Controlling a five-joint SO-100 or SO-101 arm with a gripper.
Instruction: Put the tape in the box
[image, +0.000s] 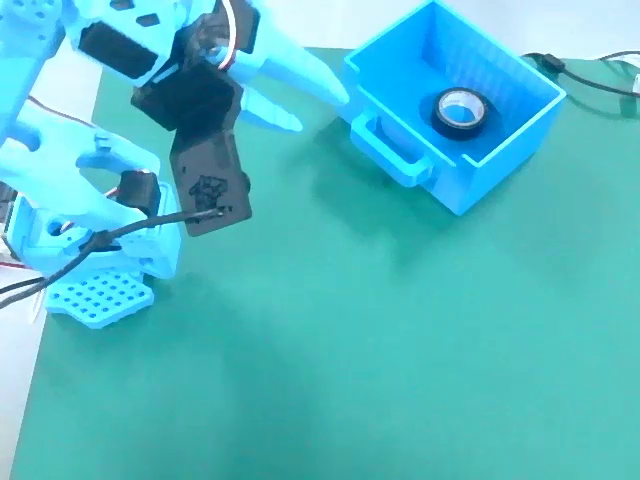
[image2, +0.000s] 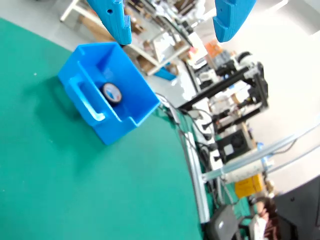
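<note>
The black tape (image: 461, 111) roll with its pale core lies flat on the floor of the blue box (image: 510, 135), which stands at the upper right of the green mat in the fixed view. In the wrist view the tape (image2: 112, 93) shows inside the box (image2: 137, 107) too. My gripper (image: 305, 95) hangs in the air to the left of the box, well apart from it, its light-blue fingers spread open and empty. Both fingertips (image2: 120, 30) enter the wrist view from the top edge with a wide gap between them.
The green mat (image: 380, 350) covers the table. The arm's perforated blue base (image: 100, 295) and its cables sit at the left edge. A black cable (image: 590, 80) runs behind the box. Beyond the table's far edge the wrist view shows a cluttered workshop.
</note>
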